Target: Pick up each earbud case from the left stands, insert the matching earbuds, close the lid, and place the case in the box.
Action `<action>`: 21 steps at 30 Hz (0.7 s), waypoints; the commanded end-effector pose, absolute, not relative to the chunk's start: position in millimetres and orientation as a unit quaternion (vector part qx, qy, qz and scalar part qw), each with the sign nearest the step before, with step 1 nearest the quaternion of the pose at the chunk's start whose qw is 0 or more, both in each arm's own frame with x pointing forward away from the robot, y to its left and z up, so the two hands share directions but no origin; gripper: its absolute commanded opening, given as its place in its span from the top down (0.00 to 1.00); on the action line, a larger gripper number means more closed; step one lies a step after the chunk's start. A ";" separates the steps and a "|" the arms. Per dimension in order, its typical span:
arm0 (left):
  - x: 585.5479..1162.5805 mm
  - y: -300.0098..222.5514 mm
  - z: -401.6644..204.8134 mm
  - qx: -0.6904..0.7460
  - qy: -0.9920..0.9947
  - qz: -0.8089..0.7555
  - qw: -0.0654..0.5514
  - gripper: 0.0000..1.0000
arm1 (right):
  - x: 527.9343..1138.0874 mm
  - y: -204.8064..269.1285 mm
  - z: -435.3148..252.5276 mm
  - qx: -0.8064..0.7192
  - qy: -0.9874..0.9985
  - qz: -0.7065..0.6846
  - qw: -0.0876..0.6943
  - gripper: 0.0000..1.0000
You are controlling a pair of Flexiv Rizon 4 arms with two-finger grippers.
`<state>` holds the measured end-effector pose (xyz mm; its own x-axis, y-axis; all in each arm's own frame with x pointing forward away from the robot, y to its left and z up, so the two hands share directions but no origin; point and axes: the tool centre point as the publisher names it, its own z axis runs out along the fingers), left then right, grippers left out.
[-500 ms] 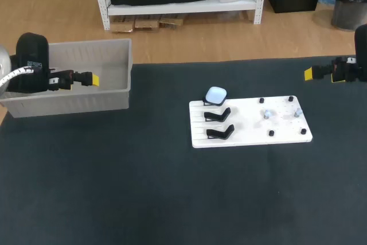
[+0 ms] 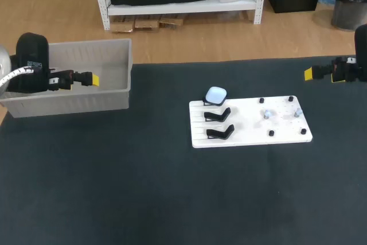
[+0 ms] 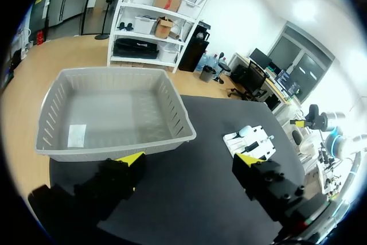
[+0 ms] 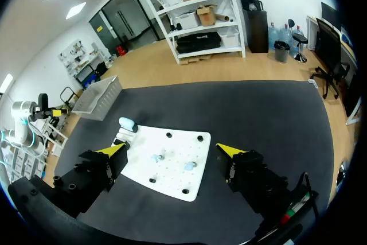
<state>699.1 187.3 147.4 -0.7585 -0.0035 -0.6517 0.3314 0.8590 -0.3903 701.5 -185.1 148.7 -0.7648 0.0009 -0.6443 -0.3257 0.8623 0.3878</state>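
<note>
A pale blue earbud case [image 2: 216, 95] rests on the rearmost of three black stands at the left end of a white board [image 2: 250, 136]; the other two stands [image 2: 219, 124] are empty. Two small bluish earbuds [image 2: 267, 113] [image 2: 297, 111] sit among black pegs on the board. A grey box [image 2: 69, 102] stands at the far left. My left gripper [image 2: 92, 78] hangs open over the box, seen open in its wrist view [image 3: 189, 159] with the box [image 3: 178, 110] and case [image 3: 245, 131] ahead. My right gripper [image 2: 309, 73] [image 4: 172, 150] is open, high to the right of the board [image 4: 172, 182], holding nothing.
The table is covered with a dark cloth [image 2: 143, 187]. The board lies right of the middle and the box at the back left corner. In the right wrist view the case [image 4: 127, 123] and box [image 4: 103, 97] lie beyond the board.
</note>
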 end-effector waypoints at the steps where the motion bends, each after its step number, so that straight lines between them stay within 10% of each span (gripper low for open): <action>1: 699.5 185.2 149.6 0.089 0.907 -0.244 0.331 0.00 | 701.8 -184.8 148.5 -0.089 0.907 0.246 0.331 0.00; 21: 722.9 122.0 171.0 0.299 0.852 -0.241 0.355 0.00 | 701.8 -184.8 148.5 -0.089 0.907 0.246 0.331 0.00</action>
